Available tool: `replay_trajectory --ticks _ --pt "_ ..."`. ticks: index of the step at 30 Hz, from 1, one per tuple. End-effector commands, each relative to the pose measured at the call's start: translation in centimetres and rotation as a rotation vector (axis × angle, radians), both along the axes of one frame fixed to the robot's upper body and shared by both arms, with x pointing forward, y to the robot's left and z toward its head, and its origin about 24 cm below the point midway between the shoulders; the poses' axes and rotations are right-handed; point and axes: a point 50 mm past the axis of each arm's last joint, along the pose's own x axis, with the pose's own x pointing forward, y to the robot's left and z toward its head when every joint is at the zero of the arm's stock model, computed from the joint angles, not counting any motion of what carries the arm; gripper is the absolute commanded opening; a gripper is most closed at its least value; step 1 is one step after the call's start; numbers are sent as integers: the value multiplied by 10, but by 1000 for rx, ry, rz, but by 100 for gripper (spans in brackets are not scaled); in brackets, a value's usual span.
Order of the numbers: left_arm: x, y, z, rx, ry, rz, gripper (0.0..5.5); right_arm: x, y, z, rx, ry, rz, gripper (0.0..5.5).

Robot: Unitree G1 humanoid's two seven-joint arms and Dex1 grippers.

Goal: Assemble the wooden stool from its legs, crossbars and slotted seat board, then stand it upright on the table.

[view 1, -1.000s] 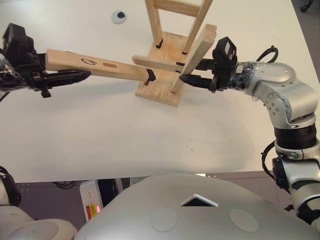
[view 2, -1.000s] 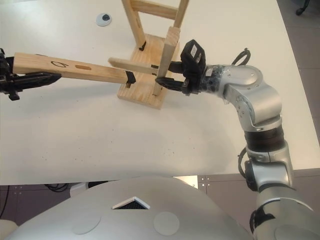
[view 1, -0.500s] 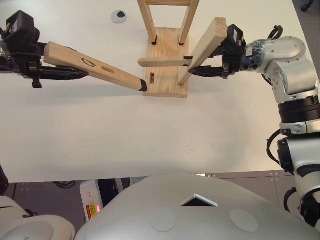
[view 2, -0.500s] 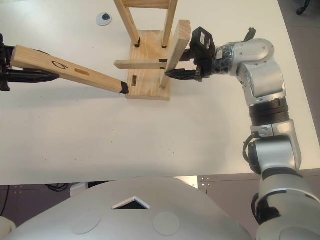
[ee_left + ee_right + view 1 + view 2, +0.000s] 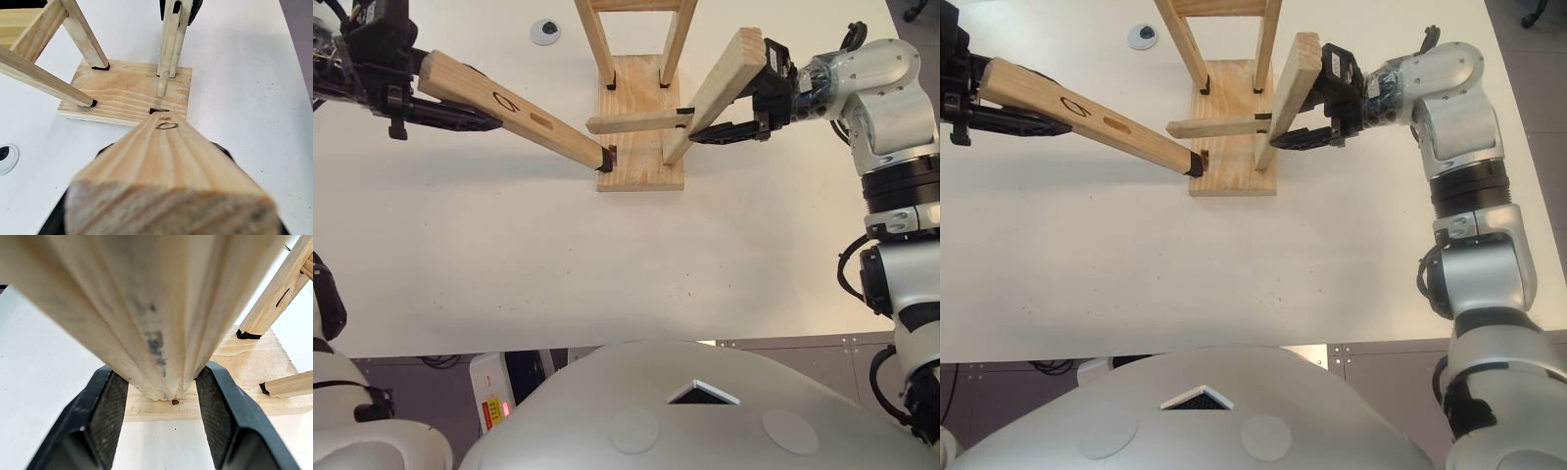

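1. The left gripper has its fingers clamped on the upper part of a pale square wooden leg. The leg slants down away from them, so its black-tipped foot meets a near slot of the flat rectangular wooden seat board.
2. The right gripper pinches a second pale wooden leg between its fingers. Just past them its lower end rests on the board, tilted. I judge this aims its thin wooden crossbar at the first leg.
3. The left arm reaches in wide and the right forearm lies level.
4. The board lies on the white table, between both sets of fingers.
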Motion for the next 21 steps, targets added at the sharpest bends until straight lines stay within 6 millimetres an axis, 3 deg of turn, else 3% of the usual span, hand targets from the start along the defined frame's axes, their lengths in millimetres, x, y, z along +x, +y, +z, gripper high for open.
replay_trajectory --ticks 1,12,21 --pt "8 -3 -7 40 8 -21 201 -2 8 -5 -5 22 39 205" --pt "22 -19 -16 186 25 -122 201 -4 11 -9 -2 26 36 205" --pt "35 -66 21 153 31 -188 201 -9 21 -12 22 20 47 205"
